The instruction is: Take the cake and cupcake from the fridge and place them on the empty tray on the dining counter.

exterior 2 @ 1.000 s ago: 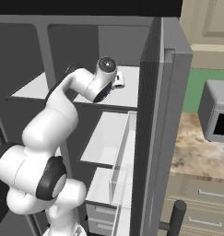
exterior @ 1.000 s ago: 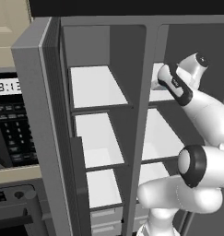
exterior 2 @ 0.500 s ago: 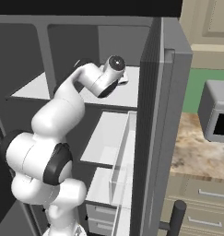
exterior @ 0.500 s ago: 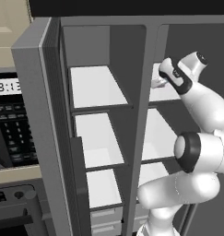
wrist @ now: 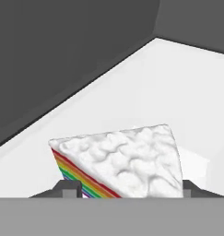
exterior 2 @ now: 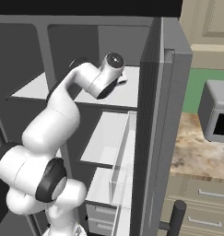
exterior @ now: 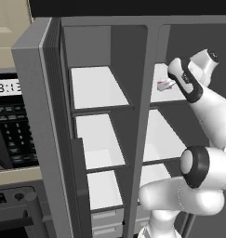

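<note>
White frosting with a lumpy surface covers the top of the small wedge slice of cake (wrist: 125,159), and its cut side shows thin rainbow-coloured layers at about 7 o'clock in the hand view. The cake lies on a white shelf (wrist: 178,92) inside the tall grey two-door fridge (exterior: 44,116); the dark grey inner walls of the fridge meet behind it, towards 12 o'clock. The two small dark fingertips (wrist: 69,189) of the two-finger gripper (wrist: 127,191) rise at the lower edge of that view, one at each side of the slice, with the cake between them. The jaws stand partly apart around the wedge, but I cannot tell if they already press on its sides or stay a little away from them.

From the left base view, the white arm with dark joints (exterior: 202,116) reaches up from about 5 o'clock to the upper right shelf of the fridge, and a small part of the cake (exterior: 164,85) is visible just beside the hand, at about 2 o'clock in the picture. From the right base view, the hand (exterior 2: 114,69) is over the same upper shelf (exterior 2: 127,94), near the open grey door (exterior 2: 164,129). At about 3 o'clock there, beige-brown marbled stone of a counter (exterior 2: 191,152) is visible past the door.
</note>
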{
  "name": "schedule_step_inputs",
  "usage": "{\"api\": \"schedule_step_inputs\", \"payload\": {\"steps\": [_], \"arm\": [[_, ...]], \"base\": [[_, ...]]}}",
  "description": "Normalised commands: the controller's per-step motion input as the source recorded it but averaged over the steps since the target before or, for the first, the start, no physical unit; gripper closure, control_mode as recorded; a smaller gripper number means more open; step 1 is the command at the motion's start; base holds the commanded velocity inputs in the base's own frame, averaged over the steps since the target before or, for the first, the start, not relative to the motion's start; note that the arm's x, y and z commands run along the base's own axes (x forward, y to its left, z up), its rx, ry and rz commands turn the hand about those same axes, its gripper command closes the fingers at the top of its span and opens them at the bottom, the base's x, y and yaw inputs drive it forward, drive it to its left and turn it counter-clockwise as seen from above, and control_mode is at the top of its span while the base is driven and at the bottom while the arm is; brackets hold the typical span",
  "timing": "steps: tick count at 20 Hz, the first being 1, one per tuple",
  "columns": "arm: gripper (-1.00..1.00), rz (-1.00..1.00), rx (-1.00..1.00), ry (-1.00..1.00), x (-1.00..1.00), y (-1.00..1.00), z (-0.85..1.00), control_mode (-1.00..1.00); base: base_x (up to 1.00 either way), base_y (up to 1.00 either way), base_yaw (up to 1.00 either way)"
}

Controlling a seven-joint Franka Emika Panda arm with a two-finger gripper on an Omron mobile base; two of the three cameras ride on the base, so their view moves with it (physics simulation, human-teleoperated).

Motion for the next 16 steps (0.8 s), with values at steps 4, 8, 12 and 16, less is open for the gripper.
{"api": "schedule_step_inputs", "payload": {"steps": [4,8,12,16], "arm": [[1.00,-0.05,-0.06,-0.22,-1.00,0.11,0.27,-1.00],[1.00,-0.05,-0.04,-0.26,-1.00,0.05,0.47,-1.00],[1.00,-0.04,-0.01,-0.20,-1.00,0.00,0.63,-1.00],[1.00,0.00,0.00,0.00,-1.00,0.00,0.62,-1.00]], "base": [[0.00,0.00,0.00],[0.00,0.00,0.00],[0.00,0.00,0.00],[0.00,0.00,0.00]]}}
